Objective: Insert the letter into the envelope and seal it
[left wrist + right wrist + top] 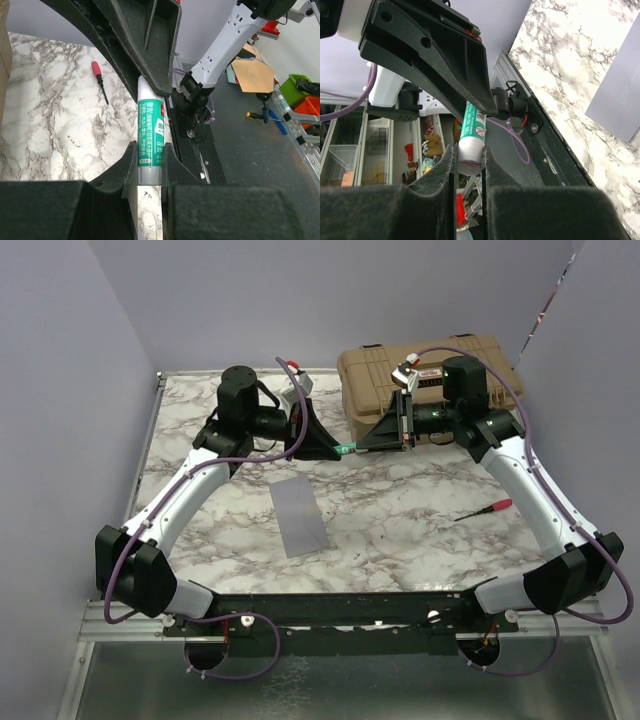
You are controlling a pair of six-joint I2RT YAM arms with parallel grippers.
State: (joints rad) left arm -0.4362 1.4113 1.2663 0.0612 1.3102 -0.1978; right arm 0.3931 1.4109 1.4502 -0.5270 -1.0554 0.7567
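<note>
Both claws are clamped on the glue stick (150, 125): left gripper (150, 157) on one end, right gripper (469, 156) on the other. The stick hangs in the air over the far part of the table (420, 540).

Risk for you: pull apart off-axis and the cap probably jams, or one end slips from the pads and the stick drops. A twist could also smear glue on the fingers.

Envelope (298, 518) lies flat mid-table, on the near side of the grippers and well apart from them. Its long axis runs far-to-near, far end skewed slightly left. Can't tell which end carries the flap. Letter isn't visible; can't tell whether it's inside.
</note>
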